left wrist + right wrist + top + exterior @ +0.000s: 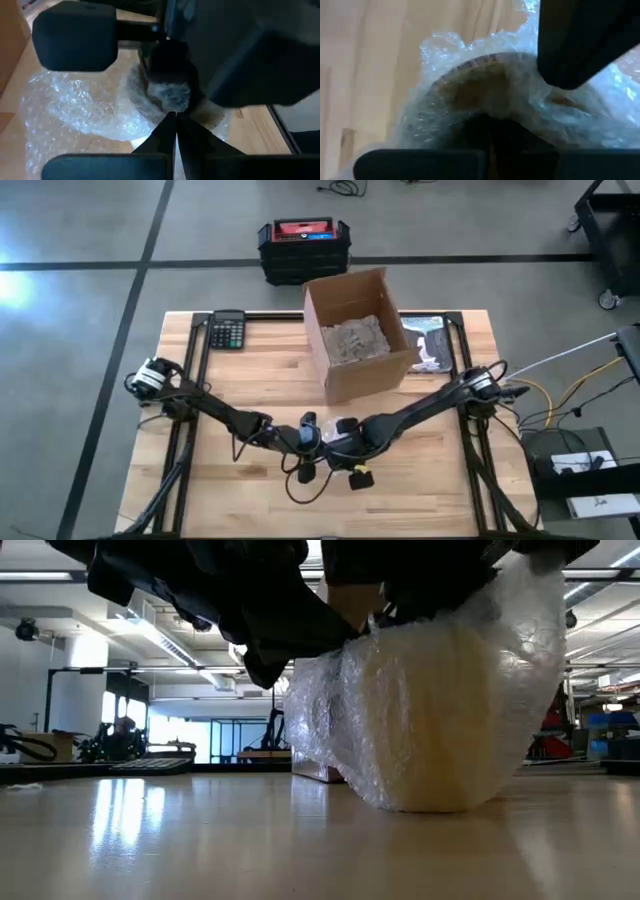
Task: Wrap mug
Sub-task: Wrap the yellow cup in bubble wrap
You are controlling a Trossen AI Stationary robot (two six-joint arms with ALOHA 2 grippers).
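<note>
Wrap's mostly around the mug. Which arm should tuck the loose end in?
Probably right. Its gripper sits directly over the mug's open mouth, with bubble wrap bunched at the rim. The left gripper crowds alongside, its view largely blocked by the other arm.

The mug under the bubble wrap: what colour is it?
Cream mug, seen through clear bubble wrap; low view shows best.

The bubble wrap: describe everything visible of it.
The bubble wrap is clear and crinkled, bundled around a pale cream mug whose open mouth shows through it. The bundle rests on the wooden table near its front middle. Both grippers, left and right, meet over it.
</note>
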